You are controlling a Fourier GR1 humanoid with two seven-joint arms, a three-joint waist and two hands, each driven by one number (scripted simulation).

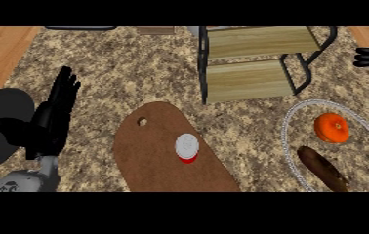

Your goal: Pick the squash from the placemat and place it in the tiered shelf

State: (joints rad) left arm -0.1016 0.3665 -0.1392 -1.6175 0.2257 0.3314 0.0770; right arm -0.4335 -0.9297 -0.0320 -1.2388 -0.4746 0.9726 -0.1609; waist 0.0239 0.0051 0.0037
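Observation:
A brown cutting board with a small hole near its far end lies in the lower middle of the counter. The only thing on it is a small round white object with a red underside (187,147), and nothing touches that object. The tiered shelf (252,79), two wooden boards in a black frame, stands at the back right with both boards bare. My left hand (54,116) rests open at the far left, fingers pointing up, well away from the cutting board. Black fingers (361,57) show at the right edge beside the shelf.
A light-rimmed round placemat (288,130) at the lower right holds an orange fruit (331,128) and a long dark brown item (323,168). A dark round shape (13,106) sits at the left edge behind my left hand. Speckled counter lies between cutting board and shelf.

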